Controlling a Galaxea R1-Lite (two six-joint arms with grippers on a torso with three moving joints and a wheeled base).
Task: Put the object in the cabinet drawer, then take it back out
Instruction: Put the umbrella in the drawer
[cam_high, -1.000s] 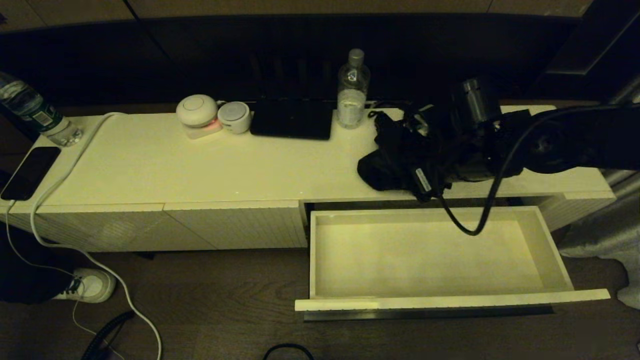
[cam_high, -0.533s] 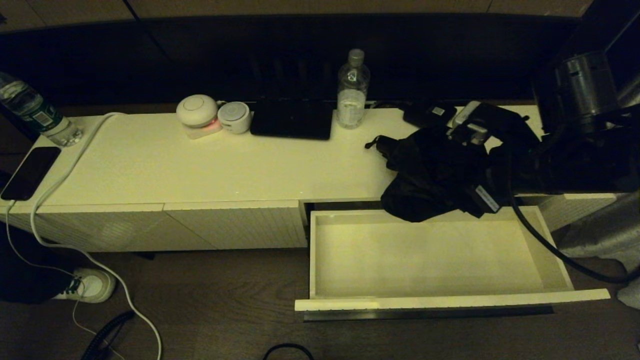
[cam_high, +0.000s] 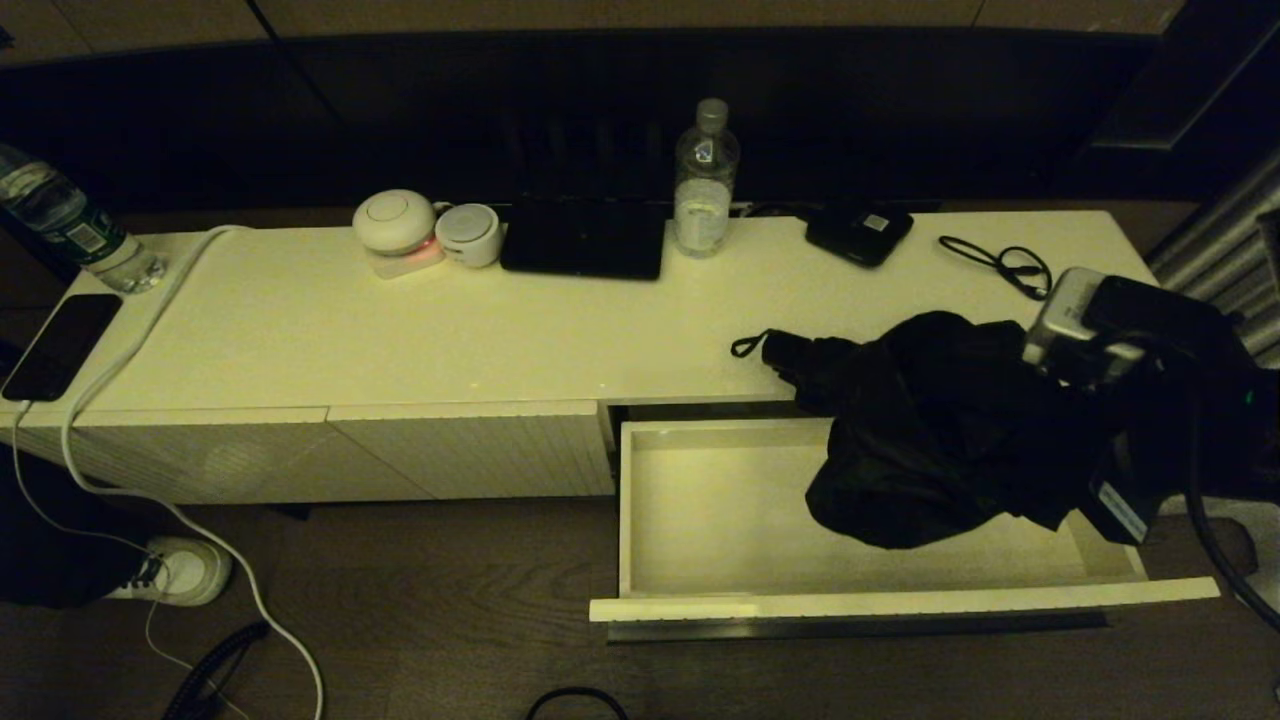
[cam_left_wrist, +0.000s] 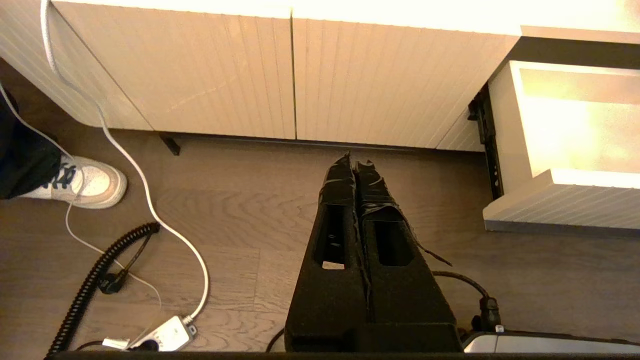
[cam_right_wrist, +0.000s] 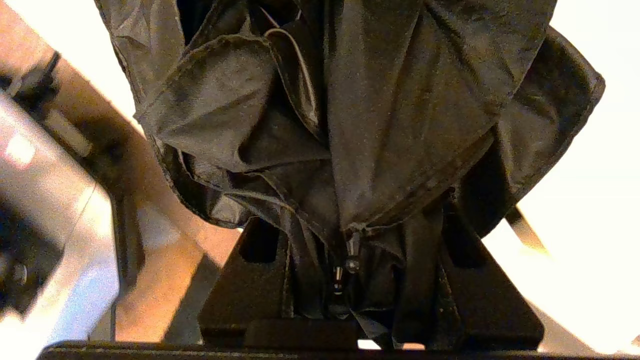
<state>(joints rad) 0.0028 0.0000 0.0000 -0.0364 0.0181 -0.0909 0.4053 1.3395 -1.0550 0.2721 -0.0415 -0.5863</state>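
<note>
Bundle (cam_high: 935, 430) of black cloth, no lettering legible, clamped between right gripper (cam_right_wrist: 350, 280) fingers (cam_right_wrist: 480, 295), hanging ahead of them over open drawer (cam_high: 850, 605). Left gripper (cam_left_wrist: 357, 167) pressed closed, parked above floor.

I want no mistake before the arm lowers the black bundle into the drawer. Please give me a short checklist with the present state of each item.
1. Drawer pulled open: ok.
2. Drawer floor bare where the bundle will land: ok for the visible part; under the bundle, cannot tell.
3. Black fabric bundle clamped between the right gripper fingers: ok, fabric fills the gap in the right wrist view.
4. Bundle fully over the drawer: not ok, its strap loop end is above the cabinet top.
5. Left gripper out of the way: ok, shut and low by the floor, to the left of the drawer.
</note>
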